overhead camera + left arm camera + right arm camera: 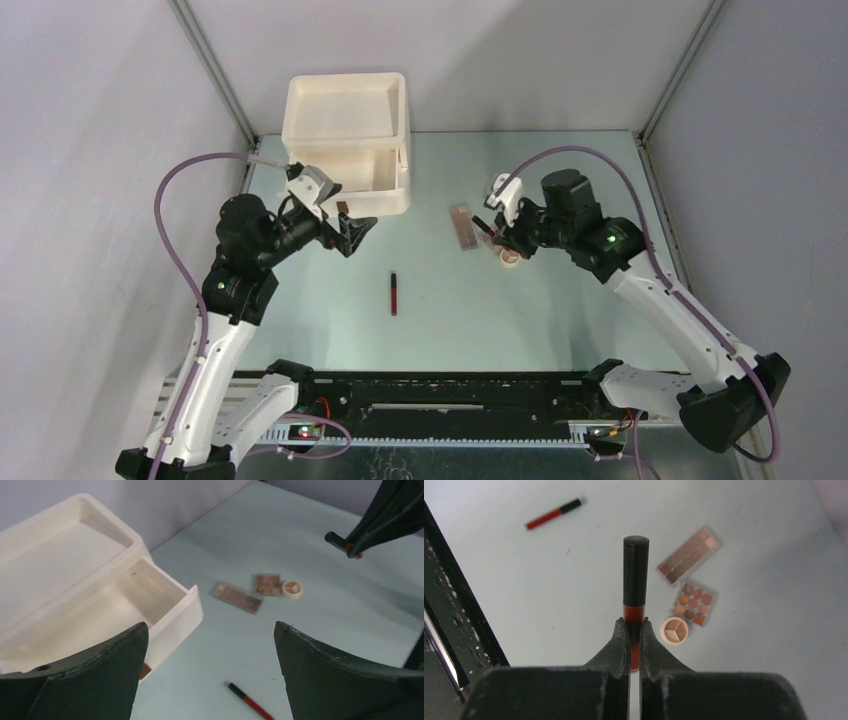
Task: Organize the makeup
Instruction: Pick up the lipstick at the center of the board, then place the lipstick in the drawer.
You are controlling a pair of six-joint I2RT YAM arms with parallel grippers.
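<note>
Right wrist view shows what top external leaves unclear: right gripper (pixel 634 626) jaws pinching a dark-red tube (pixel 635 575) above the tabletop (pixel 549 590), round compact (pixel 674 631) at its 5 o'clock. Left wrist view shows left gripper (pixel 211 630) jaws spread near the drawer box (pixel 172 612).

The pale green surface (pixel 560 330) is enclosed on three sides by plain grey-white walls (pixel 520 60). Metal struts (pixel 214 75) are fitted at both rear corners. A black rail (pixel 450 385) is mounted along the near edge. Even lighting is provided.
</note>
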